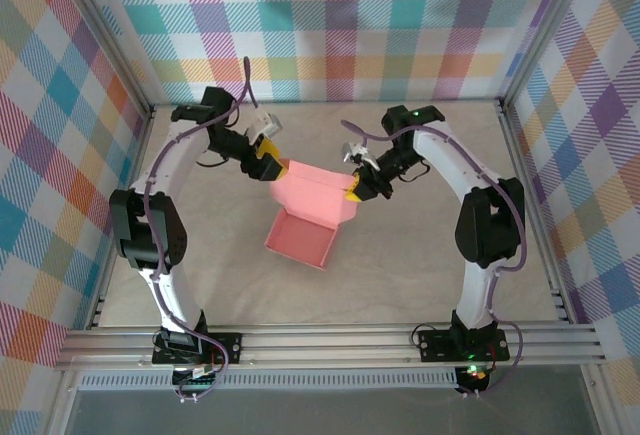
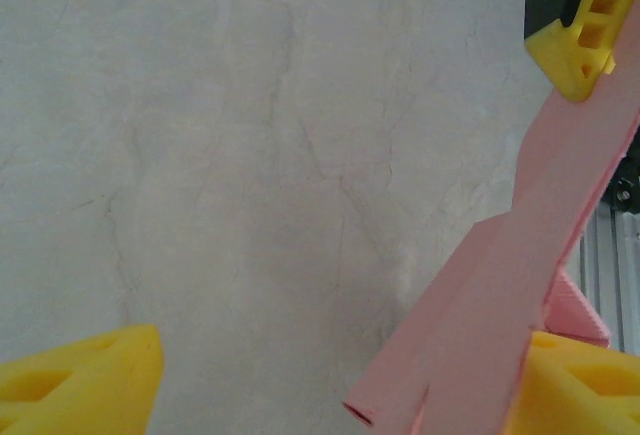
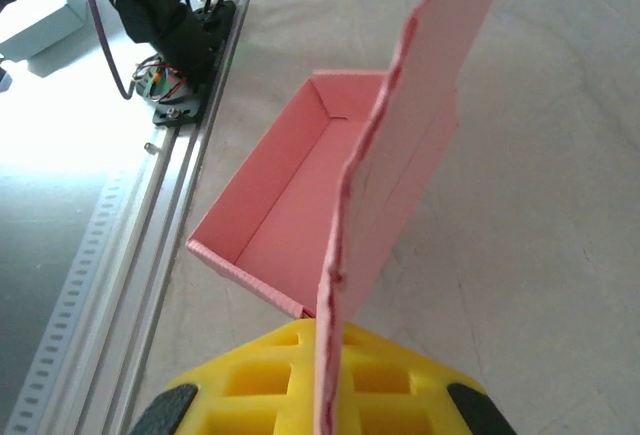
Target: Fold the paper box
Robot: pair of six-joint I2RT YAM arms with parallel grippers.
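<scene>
Yellow plastic fingertips [image 2: 85, 380] of my left gripper [image 1: 266, 162] sat closest to the lens, spread wide apart and clamping nothing. One of them lay just behind the edge of the raised pink flap, though I could not tell whether it touched. From above, that gripper hung at the far left corner of the salmon-pink paper box [image 1: 303, 227], which stood near the middle of the pale beige table [image 1: 420, 275]. The box's shallow tray [image 3: 290, 205] rested open on the surface, with its lid [image 1: 315, 190] tilted up from the far wall. On the lid's right corner, my right gripper [image 1: 356, 190] was closed, its yellow pads pinching the thin card edge-on.
</scene>
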